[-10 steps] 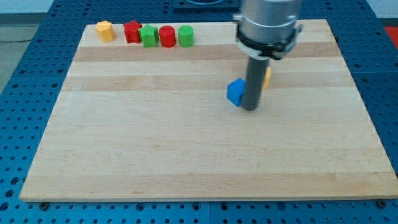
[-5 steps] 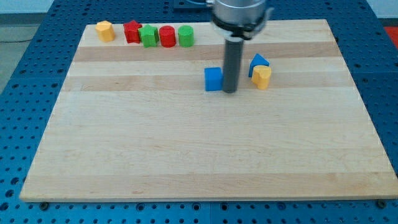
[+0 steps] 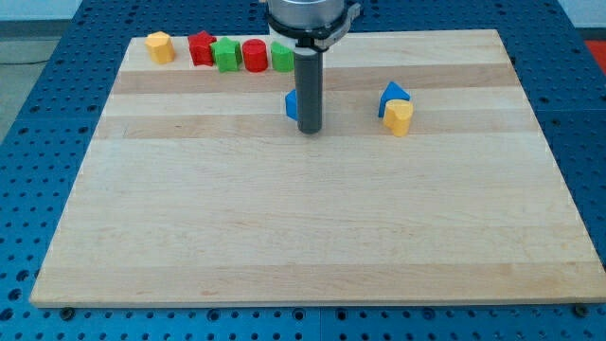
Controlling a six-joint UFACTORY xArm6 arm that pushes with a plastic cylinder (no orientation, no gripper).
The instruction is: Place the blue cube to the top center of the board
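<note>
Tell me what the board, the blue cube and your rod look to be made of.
The board looks like pale wood, matte, with visible grain and plank bands. The blue cube, mostly hidden behind my rod, shows a flat saturated colour, so probably painted wood or plastic; I can't tell which. The rod looks dark, smooth, possibly metal or plastic, with my tip just right of the cube.

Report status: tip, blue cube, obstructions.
My tip down on the board, against the blue cube's right side. Cube mostly hidden behind the rod, below the green block in the top row. That row crowds top center.
</note>
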